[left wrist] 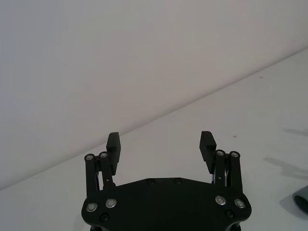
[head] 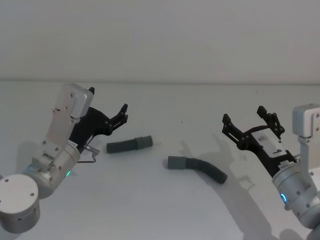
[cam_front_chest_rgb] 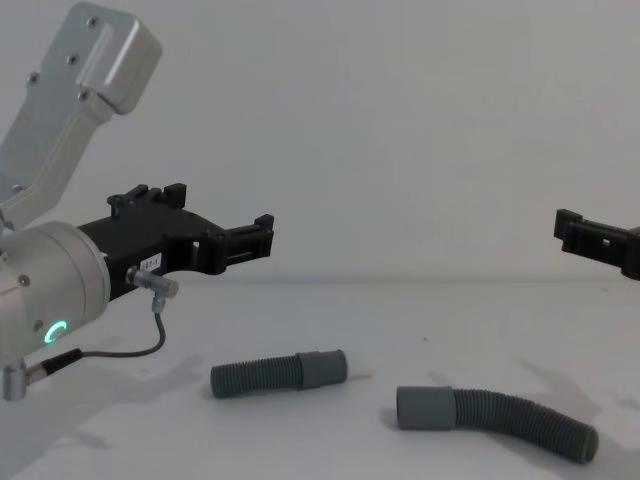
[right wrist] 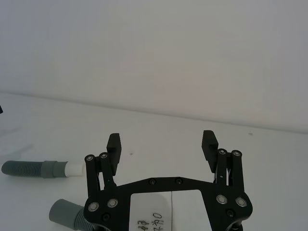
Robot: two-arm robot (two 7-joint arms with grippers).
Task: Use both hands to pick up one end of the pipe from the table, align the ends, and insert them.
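Two dark grey ribbed pipe pieces lie on the white table (head: 160,210). The short straight piece (head: 129,145) (cam_front_chest_rgb: 280,372) has a smooth collar with a small white tip (right wrist: 74,168). To its right lies the longer curved piece (head: 200,167) (cam_front_chest_rgb: 505,420), its collar (head: 176,162) facing the short one, a gap between the two. My left gripper (head: 107,101) (left wrist: 161,144) hovers open above and left of the short piece, holding nothing. My right gripper (head: 243,115) (right wrist: 162,143) hangs open and empty, up and to the right of the curved piece.
A plain wall rises behind the table's far edge (head: 160,81). A thin cable (cam_front_chest_rgb: 150,335) loops under my left wrist. The arms' shadows fall on the table around the pipe pieces.
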